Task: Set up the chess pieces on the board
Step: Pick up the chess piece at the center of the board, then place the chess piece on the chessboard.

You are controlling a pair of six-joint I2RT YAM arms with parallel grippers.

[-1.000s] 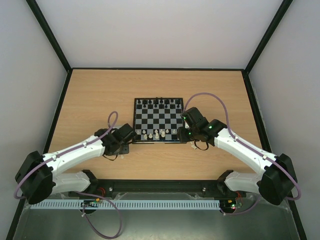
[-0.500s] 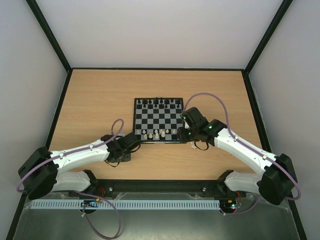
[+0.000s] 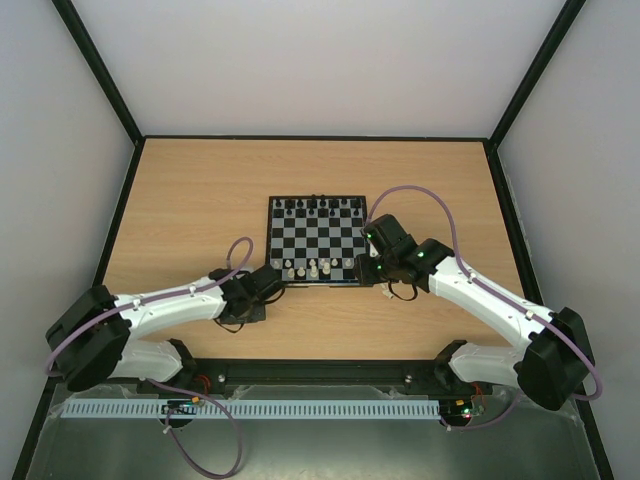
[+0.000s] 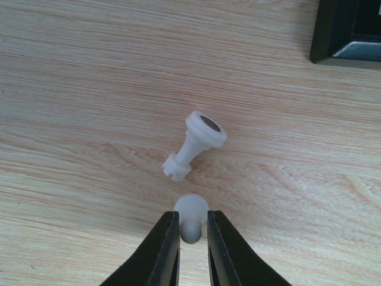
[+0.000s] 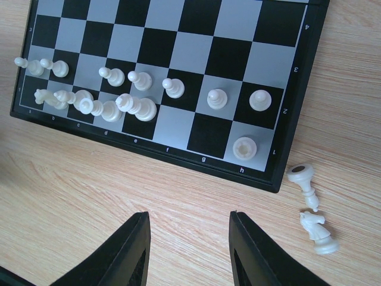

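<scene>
My left gripper (image 4: pixel 192 215) is shut on a small cream-white pawn (image 4: pixel 190 205) standing on the wooden table. Just beyond it a white rook (image 4: pixel 194 143) lies on its side. In the top view the left gripper (image 3: pixel 271 283) is off the near left corner of the board (image 3: pixel 316 284). My right gripper (image 5: pixel 189 217) stands open over bare wood by the board's (image 5: pixel 149 144) near right corner. White pieces fill the two near rows, among them an upright rook (image 5: pixel 245 147), pawns (image 5: pixel 259 99) and some taller pieces (image 5: pixel 137 107).
Two more white pieces lie on the table right of the board: a bishop-like piece (image 5: pixel 303 179) and a knight (image 5: pixel 318 232). Black pieces (image 3: pixel 315 207) stand along the board's far rows. Black rails edge the table (image 3: pixel 200 190).
The left arm has reached further right toward the board's near left corner, and its jaws have narrowed onto the pawn. The right arm has not moved.
</scene>
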